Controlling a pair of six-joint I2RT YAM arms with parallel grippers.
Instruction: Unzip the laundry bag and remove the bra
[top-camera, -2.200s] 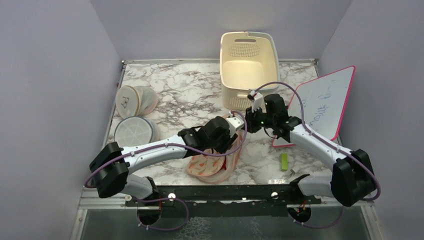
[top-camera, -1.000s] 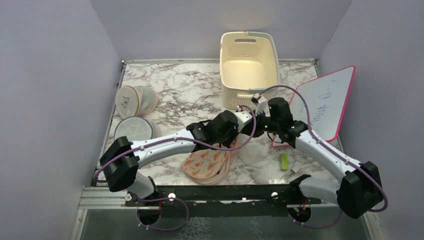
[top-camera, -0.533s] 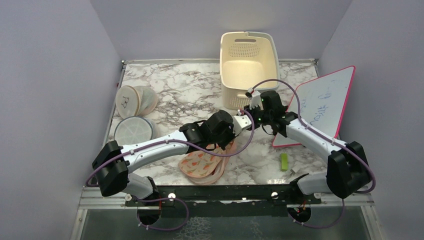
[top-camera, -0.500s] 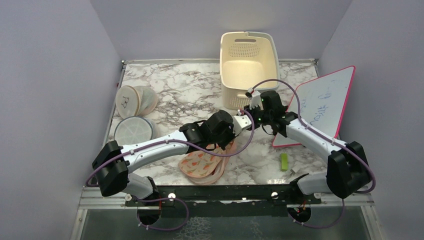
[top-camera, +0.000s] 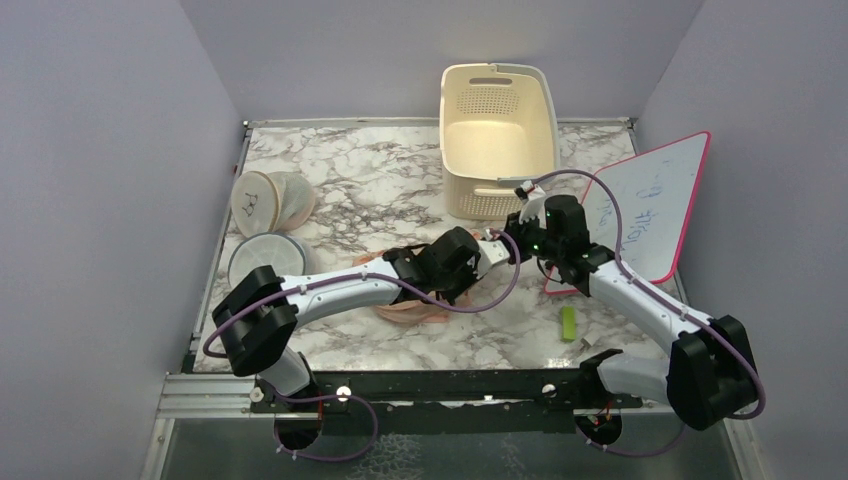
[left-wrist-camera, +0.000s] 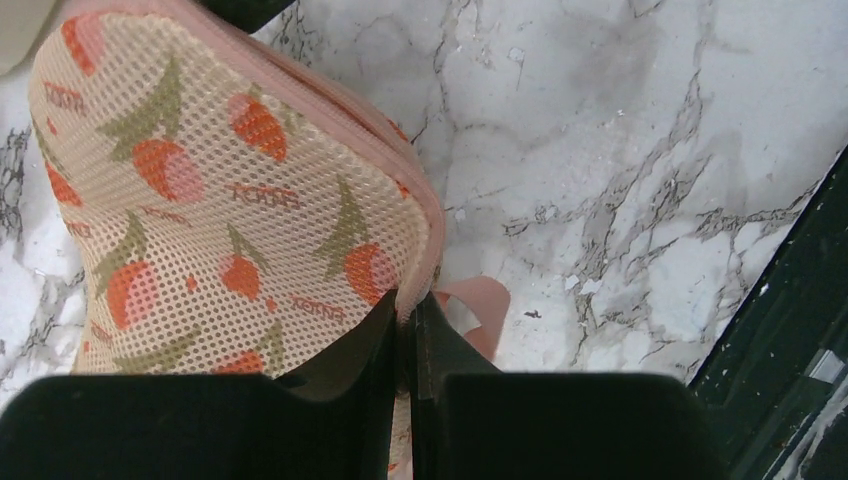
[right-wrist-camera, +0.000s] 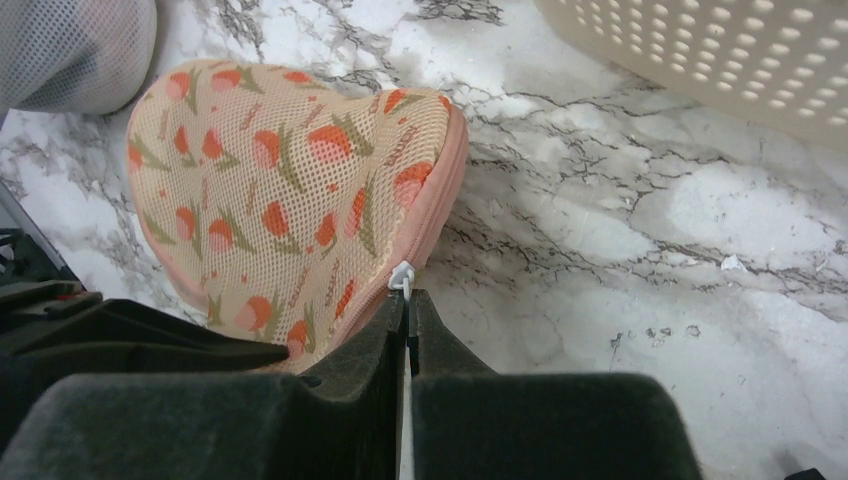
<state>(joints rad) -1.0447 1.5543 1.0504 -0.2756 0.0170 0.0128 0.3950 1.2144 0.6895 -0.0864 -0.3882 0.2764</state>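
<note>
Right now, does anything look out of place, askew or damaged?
Nothing damaged or spilled. The laundry bag is held up at a tilt, with the left gripper pinching its rim and the right gripper pinching its white zip pull. The whiteboard sits askew at far right.

Laundry bag (top-camera: 410, 313) farther from the near edge than before, mostly beneath the left arm (top-camera: 340, 290).

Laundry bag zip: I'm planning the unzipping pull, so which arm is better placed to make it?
Right. The right gripper is shut on the white zip pull at the edge of the laundry bag; the left gripper is shut on the bag's pink rim, probably better suited to anchoring it.
</note>
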